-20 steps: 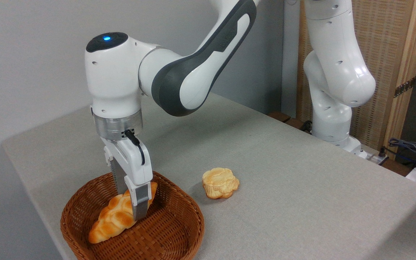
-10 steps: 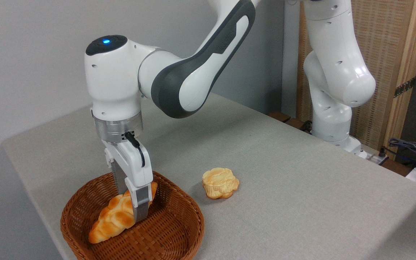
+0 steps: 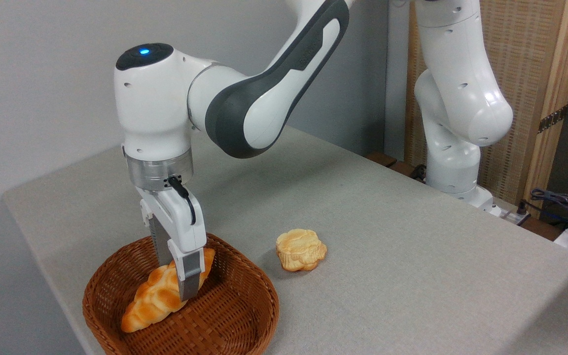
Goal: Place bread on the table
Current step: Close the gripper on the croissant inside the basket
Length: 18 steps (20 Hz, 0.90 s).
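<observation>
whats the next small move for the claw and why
Probably lift straight up. The claw straddles the middle of the bread, which still lies inside the wicker basket, so it must clear the rim before moving over to the bare table. Whether the grip is firm I cannot tell.

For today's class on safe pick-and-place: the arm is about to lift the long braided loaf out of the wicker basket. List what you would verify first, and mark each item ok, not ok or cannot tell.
1. Two-finger gripper straddles the long golden-orange braided loaf near its middle: ok.
2. Fingers firmly clamped on the loaf: cannot tell.
3. Loaf lifted off the brown wicker basket: not ok, its lower end rests inside.
4. Bare space on the light grey table for setting down: ok.
5. Small round pale-golden bun away from the basket: ok.
</observation>
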Motion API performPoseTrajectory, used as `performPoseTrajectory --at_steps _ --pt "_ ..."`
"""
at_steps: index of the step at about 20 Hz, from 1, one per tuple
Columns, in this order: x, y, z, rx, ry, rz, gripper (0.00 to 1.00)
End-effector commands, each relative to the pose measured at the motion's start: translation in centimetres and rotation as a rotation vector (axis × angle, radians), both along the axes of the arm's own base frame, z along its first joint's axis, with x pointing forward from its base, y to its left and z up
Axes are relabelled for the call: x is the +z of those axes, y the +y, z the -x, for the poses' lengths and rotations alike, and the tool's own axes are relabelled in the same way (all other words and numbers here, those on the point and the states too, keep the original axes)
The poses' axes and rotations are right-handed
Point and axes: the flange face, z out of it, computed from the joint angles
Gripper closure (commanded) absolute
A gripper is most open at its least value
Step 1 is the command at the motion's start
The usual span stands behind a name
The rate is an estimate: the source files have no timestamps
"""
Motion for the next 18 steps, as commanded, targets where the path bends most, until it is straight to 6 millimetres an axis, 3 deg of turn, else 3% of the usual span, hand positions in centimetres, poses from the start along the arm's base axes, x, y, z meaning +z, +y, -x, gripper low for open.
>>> performPoseTrajectory --at_steps 1,3,7,18 --pt "0.72 0.27 0.16 -0.016 -0.012 0.000 0.55" --pt "0.64 0.28 0.19 -0.016 -0.010 -0.001 0.61" --pt "0.63 0.37 0.20 -0.015 -0.009 -0.001 1.00" --pt "0.81 0.67 -0.02 -0.005 -0.017 0.003 1.00"
